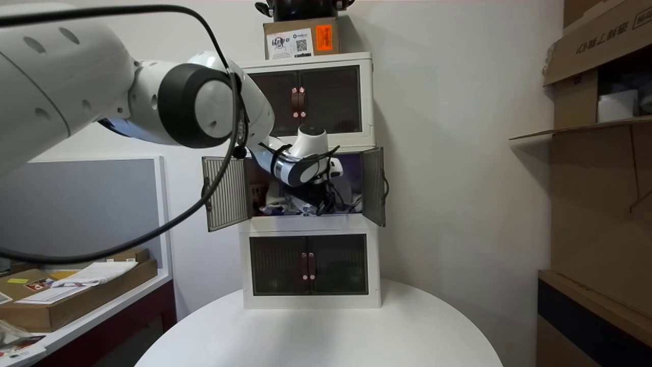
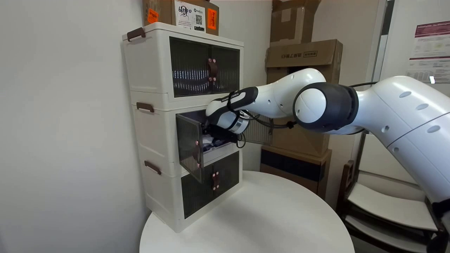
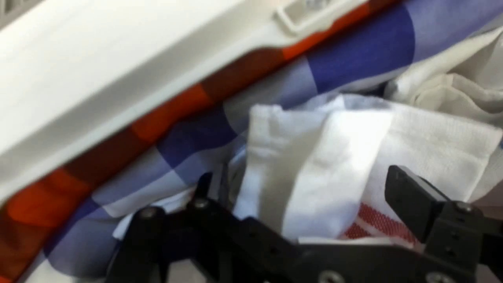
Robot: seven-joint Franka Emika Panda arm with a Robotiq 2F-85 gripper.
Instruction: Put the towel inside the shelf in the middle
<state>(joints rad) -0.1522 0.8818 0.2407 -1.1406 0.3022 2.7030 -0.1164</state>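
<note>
The white towel with red stripes [image 3: 338, 169] is lying rumpled and folded over inside the middle compartment [image 1: 305, 223], between my two fingers [image 3: 414, 202]. My gripper [image 3: 310, 182] is hanging there with its fingers spread wide, one on each side of the folded part; whether either one is touching the fabric I cannot tell. A blue-and-white checked cloth [image 3: 357, 51] is running alongside the towel, and a cream cloth [image 3: 459, 86] is sitting bunched just beside it. A white plastic frame [image 3: 118, 70] is slanting across the upper left of the wrist view, blurred, with an orange-and-brown band bordering it.

The compartment's ribbed doors [image 1: 226, 193] are hanging wide, one to each side. The upper doors [image 1: 331, 99] and the lower doors [image 1: 338, 265] are standing closed. The whole white cabinet [image 2: 151, 133] is standing upright at the wall-side edge of the round white table [image 2: 281, 218]. In both exterior views my white arm [image 2: 306, 77] is spanning the space in front of it, higher than the tabletop.

On the cabinet a cardboard box [image 1: 300, 41] is resting, and a black pot [image 1: 305, 9], partly out of view, is sitting on that. In an exterior view, stacked cartons [image 2: 299, 102] are standing beyond the table's far edge, and a white-seated chair [image 2: 386, 203] is standing off its right edge.
</note>
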